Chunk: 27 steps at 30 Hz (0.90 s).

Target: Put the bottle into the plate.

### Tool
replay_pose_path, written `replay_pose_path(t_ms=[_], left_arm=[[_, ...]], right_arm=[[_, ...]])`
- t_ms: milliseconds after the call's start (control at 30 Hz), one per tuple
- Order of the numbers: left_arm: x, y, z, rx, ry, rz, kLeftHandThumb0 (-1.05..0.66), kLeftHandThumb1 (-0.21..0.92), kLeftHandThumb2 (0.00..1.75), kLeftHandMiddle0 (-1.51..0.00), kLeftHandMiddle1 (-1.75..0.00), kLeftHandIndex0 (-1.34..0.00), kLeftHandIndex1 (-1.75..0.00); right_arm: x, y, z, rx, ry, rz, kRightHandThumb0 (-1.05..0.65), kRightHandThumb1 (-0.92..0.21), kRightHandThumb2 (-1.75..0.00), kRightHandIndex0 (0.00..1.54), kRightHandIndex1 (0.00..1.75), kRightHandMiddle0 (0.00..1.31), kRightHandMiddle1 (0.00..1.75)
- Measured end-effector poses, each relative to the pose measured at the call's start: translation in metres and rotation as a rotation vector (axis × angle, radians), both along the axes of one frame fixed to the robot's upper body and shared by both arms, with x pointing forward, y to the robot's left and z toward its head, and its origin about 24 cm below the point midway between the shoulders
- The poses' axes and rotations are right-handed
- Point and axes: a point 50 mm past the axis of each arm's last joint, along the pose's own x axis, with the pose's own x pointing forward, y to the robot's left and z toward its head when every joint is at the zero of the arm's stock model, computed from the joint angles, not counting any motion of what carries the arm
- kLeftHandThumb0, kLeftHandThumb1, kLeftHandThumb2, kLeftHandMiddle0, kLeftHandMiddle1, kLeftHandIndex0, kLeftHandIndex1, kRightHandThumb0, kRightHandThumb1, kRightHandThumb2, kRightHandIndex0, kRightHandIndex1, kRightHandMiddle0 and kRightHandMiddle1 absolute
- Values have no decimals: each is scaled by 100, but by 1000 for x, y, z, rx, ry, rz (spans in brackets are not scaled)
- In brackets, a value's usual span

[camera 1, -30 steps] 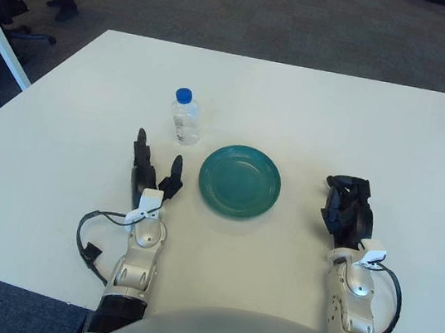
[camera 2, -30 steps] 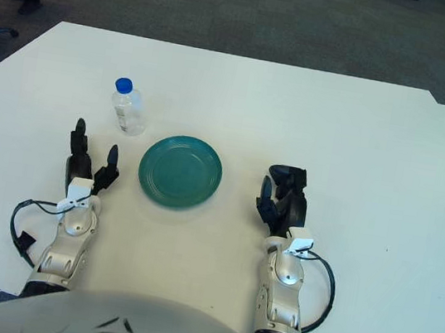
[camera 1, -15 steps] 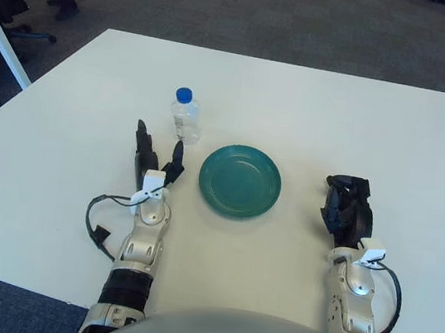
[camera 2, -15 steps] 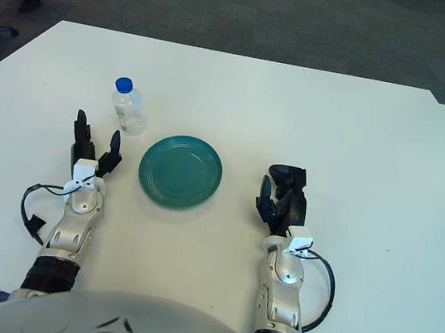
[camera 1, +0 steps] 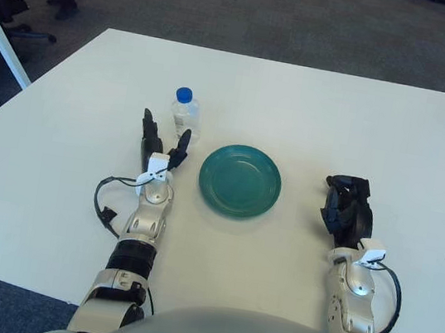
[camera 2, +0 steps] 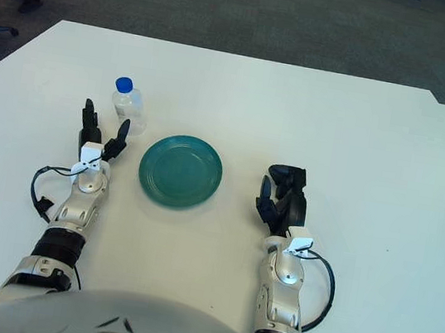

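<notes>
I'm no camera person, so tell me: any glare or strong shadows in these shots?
Left eye view: the table is evenly lit, the bottle casts hardly any shadow. Right eye view: the plate shows only a soft sheen, no harsh glare.

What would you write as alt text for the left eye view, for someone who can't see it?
A robot's left hand, fingers spread, reaches toward an upright clear bottle with a blue cap on a white table, not touching it. A green plate sits just right of the bottle, and the right hand shows curled to the plate's right.
</notes>
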Motion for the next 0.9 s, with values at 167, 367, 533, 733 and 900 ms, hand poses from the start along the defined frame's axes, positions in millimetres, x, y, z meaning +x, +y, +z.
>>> replay_pose_path(t_ms=[167,367,533,733,900], left_arm=[[6,1,0,5,-13,-26,-102,92,21,-11,-2,-1,-36],[11,2,3,8,-45,-69,-100,92,21,-17,-3,0,-53],[19,3,10,16,-66,-103,-99,92,20,-21,-4,0,-60],[27,2,20,25,-105,-133,-97,92,17,-23,-4,0,-65],[31,0,23,30,-111,-152,-97,92,16,-24,-3,0,-66]], right_arm=[[0,1,0,2,-9,2,-35,-92,-52,52,93,19,175],[-1,1,-1,8,-13,-1,-35,-92,-52,52,93,19,175],[-1,1,-2,21,-13,-5,-35,-92,-52,52,93,19,175],[-1,3,-3,27,-11,-4,-35,-92,-52,51,93,19,175],[-1,4,-3,31,-12,-4,-35,-92,-53,51,92,19,175]])
